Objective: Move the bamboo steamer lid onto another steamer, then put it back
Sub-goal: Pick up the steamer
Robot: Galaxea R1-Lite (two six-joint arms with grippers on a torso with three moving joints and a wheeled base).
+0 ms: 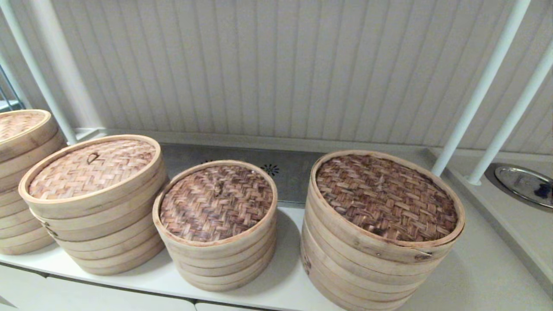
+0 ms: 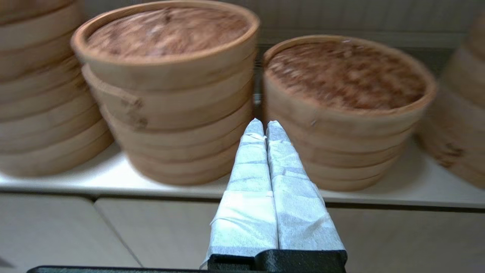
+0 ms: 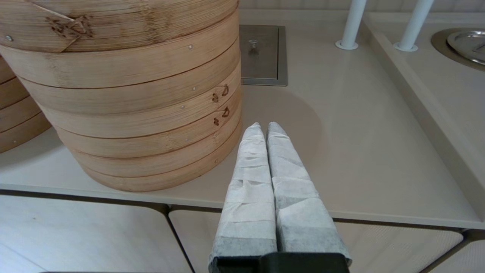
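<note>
The bamboo steamer lid (image 1: 216,201), reddish-brown weave with a pale rim and a small loop handle, sits on the narrowest stack in the middle of the counter; it also shows in the left wrist view (image 2: 346,76). To its left stands another steamer (image 1: 93,168) with a light tan woven top, again in the left wrist view (image 2: 166,34). My left gripper (image 2: 264,125) is shut and empty, in front of the counter edge, level with the gap between those two stacks. My right gripper (image 3: 264,127) is shut and empty, low beside the widest stack. Neither arm shows in the head view.
The widest stack with dark-brown weave (image 1: 384,198) stands at the right, its side close to my right gripper (image 3: 125,98). A fourth stack (image 1: 19,129) is at the far left. White posts (image 1: 479,90) and a round metal cover (image 1: 525,183) lie at the right. A metal plate (image 3: 263,55) is set in the counter.
</note>
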